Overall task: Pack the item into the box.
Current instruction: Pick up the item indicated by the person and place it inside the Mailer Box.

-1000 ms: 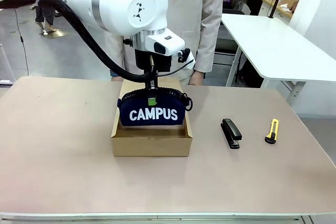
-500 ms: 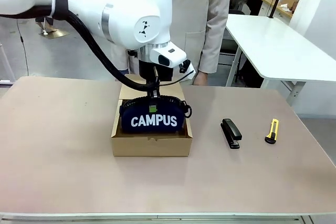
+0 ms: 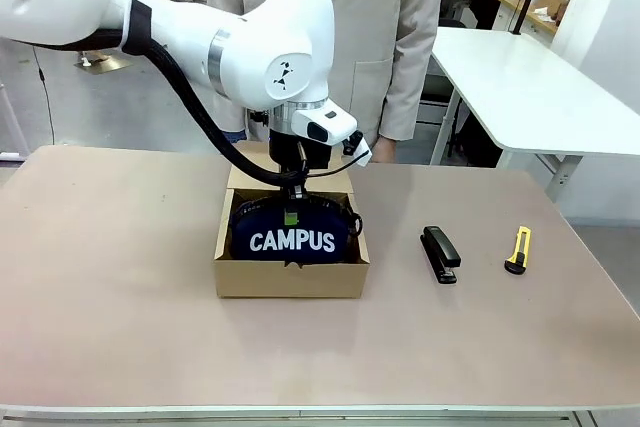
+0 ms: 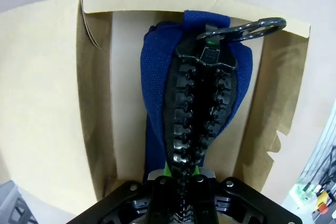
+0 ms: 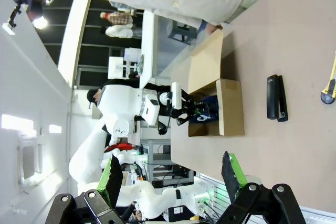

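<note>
Over the middle of the table (image 3: 130, 337), the left gripper (image 3: 290, 209) is clenched on the top edge of the navy pouch (image 3: 292, 235). The left wrist view has its 2 green pads (image 4: 167, 169) pinching the black zipper ridge of the pouch (image 4: 157, 82), which runs lengthwise down the cardboard box (image 4: 52, 108). The pouch stands on edge inside the box (image 3: 290, 279), zipper up, with its lower part sunk behind the front wall and the white "CAMPUS" lettering facing the robot's side. Whether its underside rests on the box floor cannot be told. A metal ring (image 4: 254, 28) hangs off the pouch's far end, close to the end wall.

The lid flap (image 3: 245, 177) stands open at the far side of the box, partly hidden by the arm's wrist and black cable. Just behind it stands a person (image 3: 400, 37) in a light coat, 1 hand (image 3: 384, 152) hanging near the flap's right corner.

On the robot's right, well apart from the box, a black stapler (image 3: 440, 254) lies on the table, and a yellow utility knife (image 3: 517, 250) lies beyond it. Neither is near the pouch.

The right gripper (image 5: 172, 177) is released, its 2 fingers spread wide with nothing between them, and it looks from a distance at the box (image 5: 231, 107), the stapler (image 5: 276, 98) and the knife (image 5: 331, 85).
</note>
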`<state>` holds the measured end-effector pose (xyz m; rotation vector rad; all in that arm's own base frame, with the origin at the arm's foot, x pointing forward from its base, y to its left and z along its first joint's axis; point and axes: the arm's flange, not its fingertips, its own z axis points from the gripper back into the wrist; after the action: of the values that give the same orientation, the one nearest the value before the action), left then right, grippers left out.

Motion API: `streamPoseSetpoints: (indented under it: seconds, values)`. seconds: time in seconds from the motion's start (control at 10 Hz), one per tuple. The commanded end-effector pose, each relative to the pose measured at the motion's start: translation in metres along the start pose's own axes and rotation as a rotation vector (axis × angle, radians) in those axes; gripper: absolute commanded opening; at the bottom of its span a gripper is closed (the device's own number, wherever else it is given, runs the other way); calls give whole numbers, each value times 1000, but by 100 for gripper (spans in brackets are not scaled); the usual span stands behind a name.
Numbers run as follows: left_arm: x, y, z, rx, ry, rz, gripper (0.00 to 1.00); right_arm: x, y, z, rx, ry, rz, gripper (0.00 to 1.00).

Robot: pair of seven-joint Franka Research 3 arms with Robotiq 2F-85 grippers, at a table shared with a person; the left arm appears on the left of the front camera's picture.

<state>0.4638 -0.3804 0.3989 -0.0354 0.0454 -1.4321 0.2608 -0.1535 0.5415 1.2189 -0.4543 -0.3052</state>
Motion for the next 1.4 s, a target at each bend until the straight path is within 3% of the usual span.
streamPoseSetpoints:
  seconds: [0.0,0.3,0.4,0.5,0.6,1.3]
  values:
    - [1,-1,5,17,23,16,9,2,1,-1,23,-6,24,100]
    - [0,-2,7,14,39,-10,97,2,1,-1,23,-6,24,100]
    - [-1,-2,9,26,42,-9,100,2,1,-1,23,-6,24,100]
    - [-2,-2,12,39,36,-5,81,2,1,-1,23,-6,24,100]
    - [-4,-3,17,61,33,0,100,2,1,-1,23,-6,24,100]
    - [-18,-10,41,66,-42,-5,100,2,1,-1,23,-6,24,100]
